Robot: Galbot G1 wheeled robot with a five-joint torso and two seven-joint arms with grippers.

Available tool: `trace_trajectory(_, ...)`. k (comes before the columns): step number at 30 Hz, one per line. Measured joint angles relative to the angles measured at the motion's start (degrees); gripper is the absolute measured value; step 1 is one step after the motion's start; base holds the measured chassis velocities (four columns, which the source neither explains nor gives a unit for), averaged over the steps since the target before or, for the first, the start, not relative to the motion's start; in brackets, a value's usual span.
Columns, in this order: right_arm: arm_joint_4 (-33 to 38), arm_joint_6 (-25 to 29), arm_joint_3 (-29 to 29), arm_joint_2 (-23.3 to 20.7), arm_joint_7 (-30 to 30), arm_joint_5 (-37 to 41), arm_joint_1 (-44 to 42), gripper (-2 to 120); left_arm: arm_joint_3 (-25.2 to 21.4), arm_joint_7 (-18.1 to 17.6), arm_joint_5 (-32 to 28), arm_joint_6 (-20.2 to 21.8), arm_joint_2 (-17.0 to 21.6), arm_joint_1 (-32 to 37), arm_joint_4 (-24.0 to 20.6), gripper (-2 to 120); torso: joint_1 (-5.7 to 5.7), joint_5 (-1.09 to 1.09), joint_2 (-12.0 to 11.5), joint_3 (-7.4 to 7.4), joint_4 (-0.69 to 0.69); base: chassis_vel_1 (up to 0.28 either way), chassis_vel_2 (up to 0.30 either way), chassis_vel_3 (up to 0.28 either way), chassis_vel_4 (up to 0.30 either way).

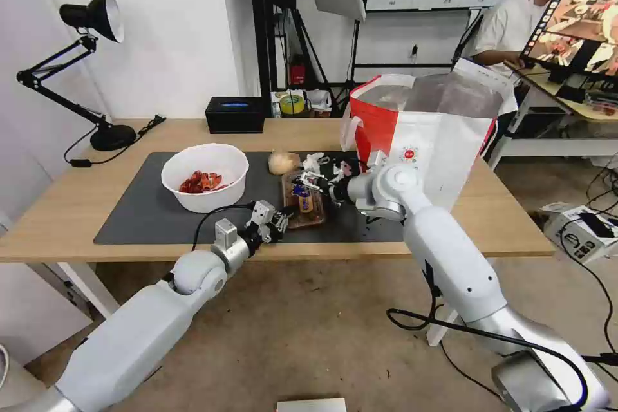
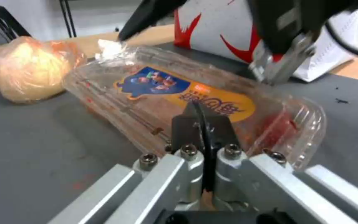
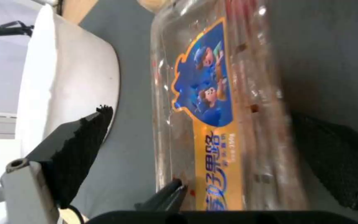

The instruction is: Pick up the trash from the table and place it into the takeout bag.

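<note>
The tray [image 2: 195, 93], clear plastic with a blue and orange label, lies on the mat [image 1: 148, 206] between the two grippers. The left gripper [image 2: 202, 124] is at its near long edge, jaws pressed together, their dark tips meeting at the rim; whether a flap of plastic is pinched between them cannot be told, since the tips hide the contact. In the head view the left gripper [image 1: 275, 221] sits just beside the tray [image 1: 304, 205], and glare on the plastic blurs the tray's outline.

The right gripper [image 3: 212, 146] has its jaws wide apart, straddling the tray [image 3: 212, 102] across its width: one ribbed pad [image 3: 81, 149] stands on the bowl side, the other at the opposite edge, partly cut off. Neither pad visibly touches the plastic. From the head camera the right gripper [image 1: 315, 188] is over the tray's far end, its fingers hard to separate from the clutter behind.

The bowl [image 1: 205, 175], holding red shells, stands beyond the left jaws, apart from the tray. The wad [image 1: 282, 161] lies past the tray's far end, near the scrap [image 1: 313, 160]. The bag [image 1: 428, 135] stands open behind the right arm, its base hidden by it.
</note>
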Motion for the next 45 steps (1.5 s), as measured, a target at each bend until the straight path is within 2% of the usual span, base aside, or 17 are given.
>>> trace_trajectory(6,-1.86,0.04,-0.18,1.51,0.61,-0.06,0.82,100,-0.02,-0.12,-0.14,-0.19,0.17,-0.09,-0.34,0,-0.01,0.0,0.0,-0.01,0.0,0.0,0.0,0.0,0.0)
trace_trajectory(8,-2.33,0.07,-0.42,1.87,2.14,0.57,1.2,96,-0.09,-0.14,-0.18,-0.28,0.29,-0.12,-0.47,0,-0.02,0.0,0.01,-0.02,-0.02,0.0,0.0,0.0,0.0)
trace_trajectory(12,-2.85,0.14,-0.36,2.31,5.0,2.08,1.51,80,-0.25,-0.16,-0.26,-0.46,0.31,-0.09,-0.54,0,-0.03,-0.01,0.02,-0.04,-0.04,0.0,0.0,0.0,0.0)
trace_trajectory(13,-2.85,0.14,-0.36,2.31,5.0,2.08,1.51,80,-0.25,-0.16,-0.26,-0.46,0.31,-0.09,-0.54,0,-0.03,-0.01,0.02,-0.04,-0.04,0.0,0.0,0.0,0.0)
trace_trajectory(16,-2.98,0.14,-0.37,2.03,5.63,2.34,1.48,65,-0.41,-0.16,-0.5,-0.55,0.45,0.06,-1.07,0,-0.03,-0.01,0.03,-0.04,-0.05,0.0,0.0,0.0,0.0)
trace_trajectory(17,-2.98,0.14,-0.37,2.03,5.63,2.34,1.48,65,-0.41,-0.16,-0.5,-0.55,0.45,0.06,-1.07,0,-0.03,-0.01,0.03,-0.04,-0.05,0.0,0.0,0.0,0.0)
trace_trajectory(19,-2.98,0.14,-0.4,1.66,5.85,2.36,1.5,54,-0.71,-0.16,-0.7,-0.59,0.7,0.2,-1.38,0,-0.03,0.01,0.02,-0.01,-0.02,0.0,0.0,0.0,0.0)
trace_trajectory(22,-3.0,0.14,-0.46,1.25,6.16,2.41,1.57,47,-1.04,-0.16,-0.88,-0.62,0.91,0.45,-1.62,0,-0.01,0.01,0.01,0.0,0.01,0.0,0.0,0.0,0.0)
trace_trajectory(25,-2.94,0.14,-0.53,0.64,6.12,2.43,1.46,30,-1.35,-0.16,-1.27,-0.64,1.2,0.82,-2.05,0,0.0,0.02,0.0,0.01,0.03,0.0,0.0,0.0,0.0)
trace_trajectory(33,-2.9,0.17,-0.22,0.41,5.79,2.44,1.23,11,-1.76,-0.16,-1.55,-0.8,1.51,1.04,-2.13,0,0.01,0.02,-0.01,0.01,0.03,0.0,0.0,0.0,0.0)
trace_trajectory(35,-2.96,0.17,0.08,0.51,4.67,2.03,1.22,1,-4.31,-0.19,-2.36,-1.04,2.41,2.94,-3.84,0,0.0,0.01,0.0,0.0,0.0,0.0,0.0,0.0,0.0)
trace_trajectory(37,-3.02,0.15,0.26,0.57,4.33,1.81,1.21,1,-5.69,-0.09,-2.58,-1.04,2.96,4.0,-4.58,0,0.0,0.0,-0.01,0.0,0.0,0.0,0.0,0.0,0.0)
trace_trajectory(40,-2.79,0.15,1.47,0.62,3.08,1.08,0.92,1,-11.15,0.95,-3.94,-1.63,6.05,8.81,-7.97,0,0.01,-0.03,-0.02,0.01,0.02,0.0,0.0,0.0,0.0)
trace_trajectory(42,-2.65,0.15,1.66,0.56,2.86,1.01,0.84,1,-11.99,1.0,-4.2,-1.79,6.46,9.43,-8.5,0,0.01,-0.01,-0.01,0.01,0.02,0.0,0.0,0.0,0.0)
trace_trajectory(43,-1.54,0.16,2.55,0.17,1.5,0.73,0.33,1,-15.66,1.02,-5.27,-2.39,7.85,12.77,-11.26,0,0.01,0.02,-0.01,0.01,0.02,0.0,0.0,0.0,0.0)
trace_trajectory(44,-1.54,0.16,2.55,0.17,1.5,0.73,0.33,1,-15.66,1.02,-5.27,-2.39,7.85,12.77,-11.26,0,0.01,0.02,-0.01,0.01,0.02,0.0,0.0,0.0,0.0)
trace_trajectory(45,-0.22,0.22,3.27,-0.23,0.12,0.65,-0.21,1,-18.41,1.11,-5.6,-2.47,8.08,15.34,-13.39,0,0.01,-0.01,-0.01,0.01,0.02,0.0,0.0,0.0,0.0)
